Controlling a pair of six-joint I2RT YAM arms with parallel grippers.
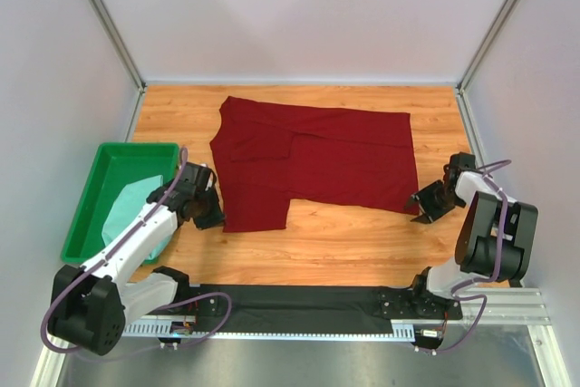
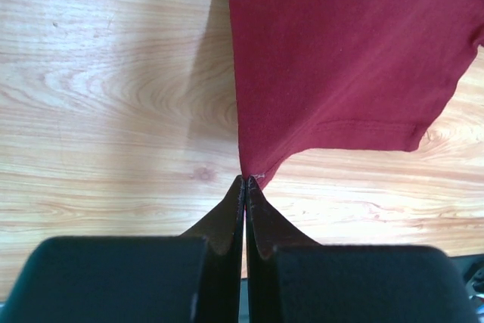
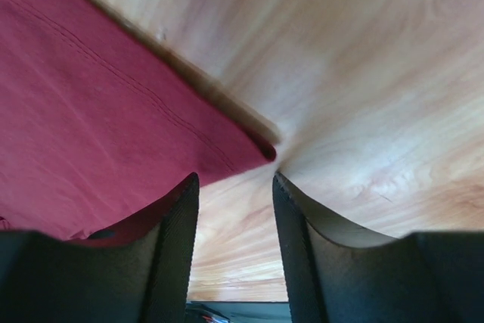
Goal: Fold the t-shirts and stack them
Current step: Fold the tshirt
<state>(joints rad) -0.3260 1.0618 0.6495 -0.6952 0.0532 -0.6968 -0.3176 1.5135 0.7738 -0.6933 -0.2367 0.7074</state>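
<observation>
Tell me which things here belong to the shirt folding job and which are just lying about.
Part of the job:
maroon t-shirt, spread on the table
mint t-shirt, lying in the tray

Just there:
green tray, only holding the mint shirt
wooden table

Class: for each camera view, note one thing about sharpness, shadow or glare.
Top external: evenly lit and sharp. Left wrist: the dark red cloth t-shirt throws a soft shadow onto the wooden table beside its edge. Right wrist: close and blurred, with a dark shadow band under the shirt's hem.
</observation>
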